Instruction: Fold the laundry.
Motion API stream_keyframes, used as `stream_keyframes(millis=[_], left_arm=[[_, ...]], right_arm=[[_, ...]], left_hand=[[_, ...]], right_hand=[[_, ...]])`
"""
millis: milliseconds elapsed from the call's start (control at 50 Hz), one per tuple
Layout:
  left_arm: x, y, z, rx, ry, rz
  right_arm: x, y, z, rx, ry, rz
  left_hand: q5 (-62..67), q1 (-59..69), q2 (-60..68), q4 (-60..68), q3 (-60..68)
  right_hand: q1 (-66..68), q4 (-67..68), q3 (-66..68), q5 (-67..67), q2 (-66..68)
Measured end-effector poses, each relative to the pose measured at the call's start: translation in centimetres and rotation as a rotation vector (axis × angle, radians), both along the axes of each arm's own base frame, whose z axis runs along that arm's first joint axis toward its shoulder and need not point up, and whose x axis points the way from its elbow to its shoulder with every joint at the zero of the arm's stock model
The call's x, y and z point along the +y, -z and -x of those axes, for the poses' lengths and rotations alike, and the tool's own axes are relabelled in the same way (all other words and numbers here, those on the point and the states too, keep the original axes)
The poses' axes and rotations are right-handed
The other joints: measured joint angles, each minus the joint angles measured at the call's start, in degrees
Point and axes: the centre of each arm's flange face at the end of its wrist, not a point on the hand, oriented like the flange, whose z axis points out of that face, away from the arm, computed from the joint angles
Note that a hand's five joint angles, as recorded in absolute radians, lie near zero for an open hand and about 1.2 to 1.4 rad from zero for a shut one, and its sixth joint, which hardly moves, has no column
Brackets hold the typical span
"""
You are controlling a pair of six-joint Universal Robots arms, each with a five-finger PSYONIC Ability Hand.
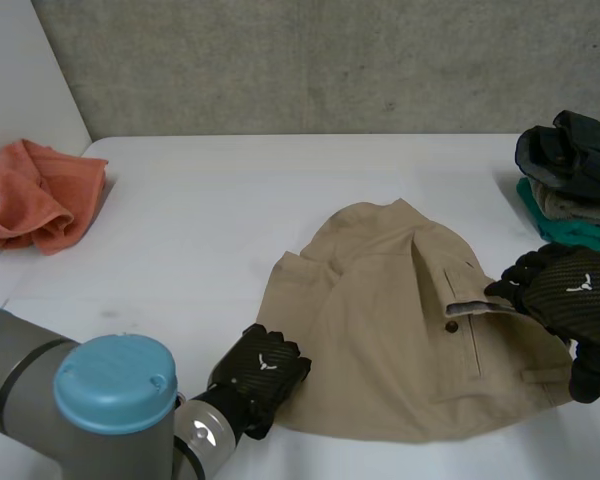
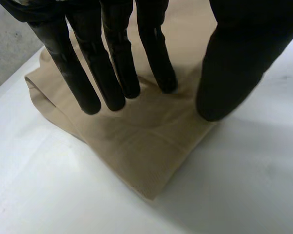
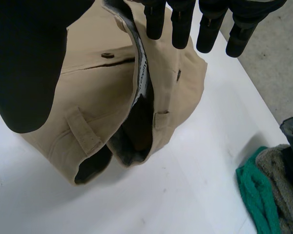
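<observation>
Left arm [image 1: 115, 390] came in at the near-left corner. Its left hand [image 1: 265, 368] sat on the near corner of the khaki trousers [image 1: 390, 340]. Its fingers [image 2: 107, 87] were straight and a little spread, tips down on the cloth, with the thumb [image 2: 234, 68] at the cloth's edge and nothing pinched. It was probably pinning that corner so the garment would not slide.

The trousers lay mid-tabletop [image 1: 220, 220], toward the right, doubled over but lumpy with uneven edges. The fold looked partway done.

Further over, the right hand [image 1: 570, 295] was at the waistband [image 3: 139, 73] end. Its fingers were straight and splayed just above the gaping waist, thumb wide apart, gripping nothing. A button [image 3: 107, 55] and a belt loop [image 3: 83, 134] showed beside the opening. The hand seemed placed to flatten or catch the waistband for the next fold.

Beyond the right hand, at the far right edge, was a stack of folded laundry [image 1: 570, 165] with a teal towel [image 1: 565, 232] at the bottom, probably finished pieces set aside. At the far left an orange towel [image 1: 40, 195] lay crumpled against the side wall, apparently not yet folded.
</observation>
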Motion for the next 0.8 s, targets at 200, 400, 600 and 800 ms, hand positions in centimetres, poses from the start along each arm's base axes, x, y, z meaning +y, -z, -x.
stream_keyframes(millis=[200, 400, 600, 800], left_arm=[[-2.3, -0.6, 0.9, 0.025, -0.083, 0.083], [-5.3, -5.5, 2.2, 0.157, -0.205, 0.269], [-7.0, -7.3, 3.7, 0.210, -0.213, 0.320], [-9.3, -5.7, 5.5, 0.176, -0.217, 0.287]], right_arm=[[-1.6, -2.5, 1.1, -0.015, 0.074, 0.143], [-0.1, -3.6, 0.7, -0.027, 0.053, 0.061], [2.0, -4.2, -0.2, -0.068, -0.032, -0.088], [1.9, -2.1, -1.0, -0.148, -0.102, -0.234]], left_hand=[[15.6, 14.5, 17.0, 17.4, 17.1], [15.6, 14.4, 17.0, 17.4, 17.1], [15.6, 14.4, 17.1, 17.4, 17.1], [15.6, 14.4, 17.1, 17.4, 17.1]], right_hand=[[0.0, 0.0, 0.0, 0.0, 0.0], [0.0, 0.0, 0.0, 0.0, 0.0], [0.0, 0.0, 0.0, 0.0, 0.0], [0.0, 0.0, 0.0, 0.0, 0.0]])
